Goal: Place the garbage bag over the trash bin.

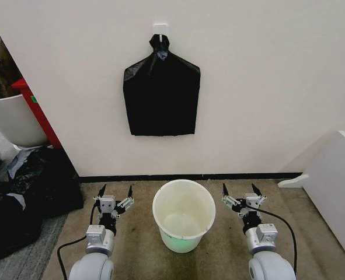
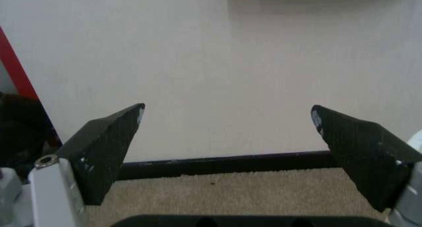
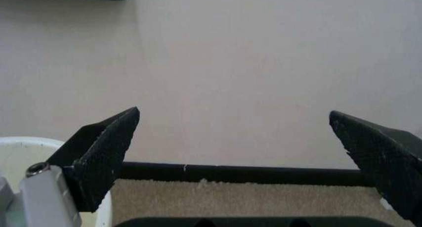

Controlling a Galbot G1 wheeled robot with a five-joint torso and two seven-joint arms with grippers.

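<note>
Head view has the pale wall (image 1: pixel 265 87) as its biggest thing, with a dark baseboard (image 1: pixel 190 175) along its foot and tan carpet (image 1: pixel 219 245) below. On the robot's right stands a white panel (image 1: pixel 335 186). On its left lie bulky black sacks (image 1: pixel 26 198), and behind them a white planter pot (image 1: pixel 11 119) beside a red frame (image 1: pixel 38 111).

High on the wall, the garbage bag (image 1: pixel 161 96) hangs from a white hook (image 1: pixel 160 28), its top gathered into a knot and its flat black body spreading below; it is well above the bin and touches neither pincer. The trash bin (image 1: pixel 184 214), a round white bucket, stands upright on the carpet just in front of the baseboard, between the two arms, with nothing over its rim.

The left pincer (image 1: pixel 115 192) hovers low beside the bin on the robot's left, fingers spread wide, holding nothing. In the left wrist view its two dark fingers (image 2: pixel 108 148) stand far apart with only wall and baseboard between them.

The right pincer (image 1: pixel 240 191) sits on the bin's other side, equally spread and holding nothing. In the right wrist view its fingers (image 3: pixel 102 150) are wide apart, the bin's white rim showing at the edge.

No readable writing appears anywhere.
</note>
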